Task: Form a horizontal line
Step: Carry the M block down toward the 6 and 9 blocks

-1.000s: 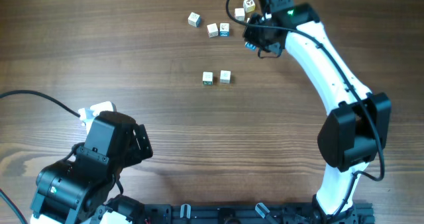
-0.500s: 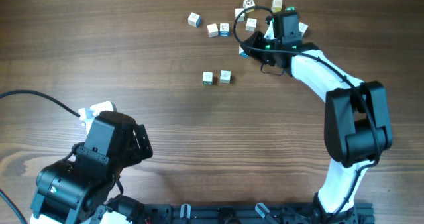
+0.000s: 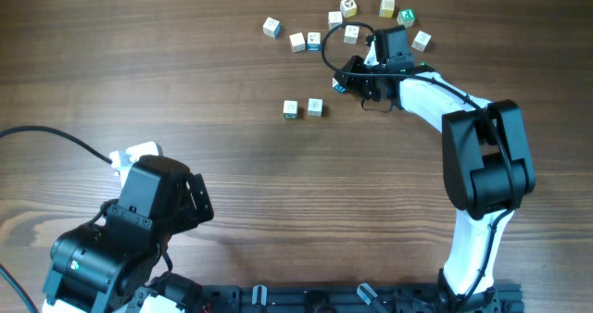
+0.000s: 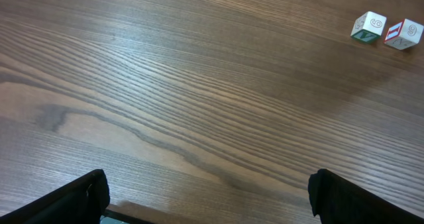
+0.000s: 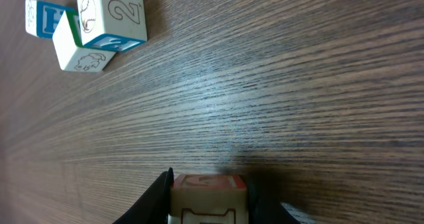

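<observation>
On the middle of the table (image 3: 185, 81), the horizontal line (image 3: 291, 109), made at this moment of only two small white cubes. Just beside each other, in a left-to-right row. In the left wrist view, a green mark on the left one and red stripes on the right one.

A little to the right of this pair and slightly farther, the right end effector (image 3: 345, 80), at the end of a white arm coming from the near right. Closed on a beige cube (image 5: 209, 196) with red marks, one finger on each side of it. Hard to tell if this cube touches the wood or stays just above it.

Behind, along the far edge, loose cubes (image 3: 351, 33) scattered, with yellow, green, red and blue faces. Two of them just beside each other at the left part of the group, the others mostly apart.

At the near left, the left end effector (image 4: 209, 207), opened wide and holding nothing, only bare wood between its fingers. Well apart from the pair of cubes. Beside it, a black cable (image 3: 56, 139) hanging in the air.
</observation>
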Robot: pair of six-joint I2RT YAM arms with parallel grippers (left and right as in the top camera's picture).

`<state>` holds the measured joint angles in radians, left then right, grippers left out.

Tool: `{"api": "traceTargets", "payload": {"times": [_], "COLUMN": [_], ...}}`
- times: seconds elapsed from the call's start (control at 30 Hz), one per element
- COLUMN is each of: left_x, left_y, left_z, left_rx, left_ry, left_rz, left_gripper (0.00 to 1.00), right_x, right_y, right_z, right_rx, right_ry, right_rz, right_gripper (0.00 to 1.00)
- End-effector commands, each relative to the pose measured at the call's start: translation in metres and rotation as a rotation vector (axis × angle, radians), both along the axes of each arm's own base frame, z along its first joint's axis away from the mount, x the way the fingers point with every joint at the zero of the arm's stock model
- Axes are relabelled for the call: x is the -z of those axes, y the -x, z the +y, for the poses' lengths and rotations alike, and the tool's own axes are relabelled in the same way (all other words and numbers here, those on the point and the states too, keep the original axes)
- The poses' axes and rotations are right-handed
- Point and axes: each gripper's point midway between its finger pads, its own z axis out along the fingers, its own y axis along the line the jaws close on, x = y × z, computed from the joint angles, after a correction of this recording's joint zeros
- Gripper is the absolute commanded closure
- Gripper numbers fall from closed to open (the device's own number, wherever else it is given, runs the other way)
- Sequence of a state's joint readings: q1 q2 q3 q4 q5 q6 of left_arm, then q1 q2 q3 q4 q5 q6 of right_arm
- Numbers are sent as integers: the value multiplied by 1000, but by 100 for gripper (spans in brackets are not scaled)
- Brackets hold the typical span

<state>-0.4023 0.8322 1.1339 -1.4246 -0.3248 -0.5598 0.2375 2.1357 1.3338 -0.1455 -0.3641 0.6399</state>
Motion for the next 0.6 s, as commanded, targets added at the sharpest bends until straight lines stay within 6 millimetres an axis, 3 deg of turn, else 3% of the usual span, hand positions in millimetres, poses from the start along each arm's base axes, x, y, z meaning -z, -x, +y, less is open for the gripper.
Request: {"api": "traceTargets", "payload": {"times": [0.0,0.43,0.57], "left_x": [0,0,0], "left_y": [-1,0,-1], "left_z": [4,4,4], "left_rx": [-24,-24,-24], "left_ry": [-9,-9,-9], "left_rz": [-6,-6,-6], "left_gripper": [0,0,0], "right_x": [27,28,34], "right_y": [8,6,8], "right_z": [-16,-20,-31], "right_rx": [-10,-54,-1], "right_ry": [114,164,212], "right_rz": [29,-4,26], "right_gripper": [85,89,69]}}
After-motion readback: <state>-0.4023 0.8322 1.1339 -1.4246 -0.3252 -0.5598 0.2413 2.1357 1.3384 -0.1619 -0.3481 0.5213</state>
